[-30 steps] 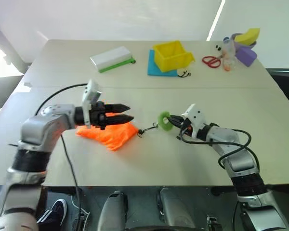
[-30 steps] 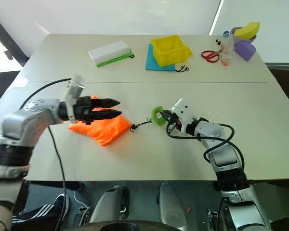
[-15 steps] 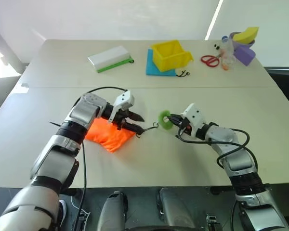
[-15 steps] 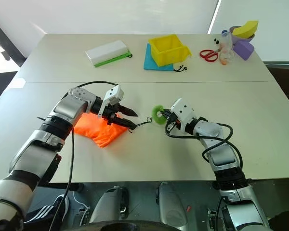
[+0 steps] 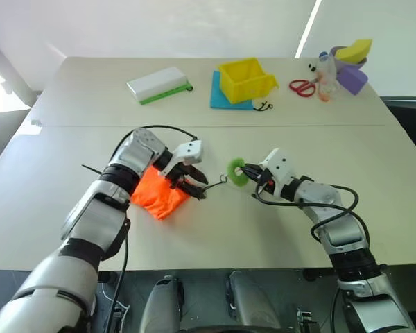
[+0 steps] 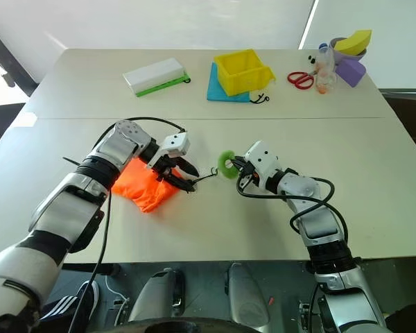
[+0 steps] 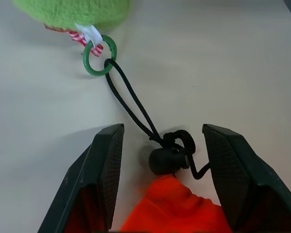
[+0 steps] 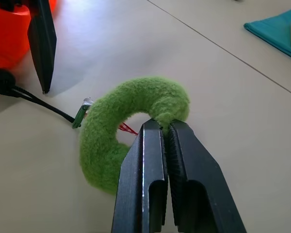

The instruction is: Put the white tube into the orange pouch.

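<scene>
1. The left pincer stands spread, its two black fingers on either side of the black cord stopper at the neck of the orange pouch. Neither finger touches the stopper or the fabric in the left wrist view; there is a gap on each side.
2. The right pincer is pressed together, pinching the fuzzy green ring at one spot on its rim. The ring is held up over the counter, a short way from the pouch on the side away from the left arm.
3. A thin black cord runs from the stopper at the pouch's neck to a small green metal loop, which hangs on the fuzzy ring by a white tag.
4. The orange pouch lies flat on the counter, partly covered by the left pincer and wrist; its mouth is bunched at the stopper, and whether it is open cannot be told.
5. Far beyond the pouch, at the back of the counter, sit a white-and-green flat box, a yellow bin on a blue cloth, red scissors and some purple and yellow items at the corner.
6. The white tube cannot be made out with certainty anywhere; a small pale object beside the yellow bin is too small to identify.
</scene>
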Controlling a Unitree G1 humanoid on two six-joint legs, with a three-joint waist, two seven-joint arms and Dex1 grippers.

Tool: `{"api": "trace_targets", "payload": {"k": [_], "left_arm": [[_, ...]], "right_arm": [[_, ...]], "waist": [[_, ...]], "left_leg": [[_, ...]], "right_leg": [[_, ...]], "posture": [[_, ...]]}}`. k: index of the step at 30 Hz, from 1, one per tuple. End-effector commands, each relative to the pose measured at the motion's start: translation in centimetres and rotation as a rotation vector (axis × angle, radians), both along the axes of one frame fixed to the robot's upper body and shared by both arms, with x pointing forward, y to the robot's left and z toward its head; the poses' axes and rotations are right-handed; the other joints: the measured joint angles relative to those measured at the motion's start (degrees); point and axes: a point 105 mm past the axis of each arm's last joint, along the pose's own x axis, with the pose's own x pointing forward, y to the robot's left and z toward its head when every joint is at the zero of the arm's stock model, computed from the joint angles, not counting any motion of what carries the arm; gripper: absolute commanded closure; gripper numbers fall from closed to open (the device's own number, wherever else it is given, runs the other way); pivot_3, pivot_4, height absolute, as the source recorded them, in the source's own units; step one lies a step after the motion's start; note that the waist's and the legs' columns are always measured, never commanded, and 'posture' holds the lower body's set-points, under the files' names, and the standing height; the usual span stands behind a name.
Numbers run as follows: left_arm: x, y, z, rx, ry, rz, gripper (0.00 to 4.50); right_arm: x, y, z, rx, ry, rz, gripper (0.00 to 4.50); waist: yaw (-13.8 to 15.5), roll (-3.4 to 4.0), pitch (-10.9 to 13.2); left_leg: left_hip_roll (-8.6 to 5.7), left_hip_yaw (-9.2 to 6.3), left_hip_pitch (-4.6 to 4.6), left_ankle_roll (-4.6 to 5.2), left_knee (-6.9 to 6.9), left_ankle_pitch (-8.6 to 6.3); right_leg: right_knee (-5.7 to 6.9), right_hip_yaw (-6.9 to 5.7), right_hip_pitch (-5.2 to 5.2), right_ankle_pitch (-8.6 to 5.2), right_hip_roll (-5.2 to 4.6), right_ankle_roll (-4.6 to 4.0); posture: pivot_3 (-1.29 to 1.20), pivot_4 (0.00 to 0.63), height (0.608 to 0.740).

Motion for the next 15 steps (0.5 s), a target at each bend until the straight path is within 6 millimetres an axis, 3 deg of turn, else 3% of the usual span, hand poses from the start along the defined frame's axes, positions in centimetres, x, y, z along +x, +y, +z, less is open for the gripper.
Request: {"api": "trace_targets", "payload": {"k": [1, 3, 6, 15], "left_arm": [[0.21, 0.22, -0.13, 0.034, -0.021, -0.005, 2.0], [0.13, 0.25, -0.35, 0.046, -0.021, -0.013, 2.53], [0.11, 0.04, -0.36, 0.034, -0.038, -0.022, 4.05], [-0.05, -0.2, -0.1, 0.011, -0.052, -0.044, 4.05]], "right_arm": [[-0.12, 0.38, 1.73, 0.018, -0.061, 0.012, 4.5], [-0.13, 0.39, 1.78, 0.015, -0.064, 0.013, 4.5], [-0.11, 0.44, 1.82, 0.017, -0.062, 0.013, 4.5], [-0.03, 0.51, 1.9, 0.012, -0.064, 0.019, 4.5]], "waist": [[0.01, 0.0, 0.0], [0.01, 0.0, 0.0], [0.02, 0.0, 0.0], [0.05, 0.0, 0.0]], "left_leg": [[0.0, 0.0, 0.01, 0.0, 0.0, 0.0], [0.0, 0.0, 0.01, 0.0, 0.01, 0.0], [0.0, 0.0, 0.01, 0.0, 0.01, 0.0], [0.0, 0.0, 0.01, 0.0, 0.01, 0.0]], "right_leg": [[0.01, 0.0, 0.0, 0.0, 0.0, 0.0], [0.02, 0.0, 0.0, 0.0, 0.0, 0.0], [0.02, 0.01, 0.0, 0.0, 0.0, 0.0], [0.03, 0.0, 0.0, 0.01, 0.0, 0.01]], "posture": [[0.0, 0.15, 0.74], [0.0, 0.15, 0.74], [0.0, 0.15, 0.74], [0.0, 0.15, 0.74]]}}
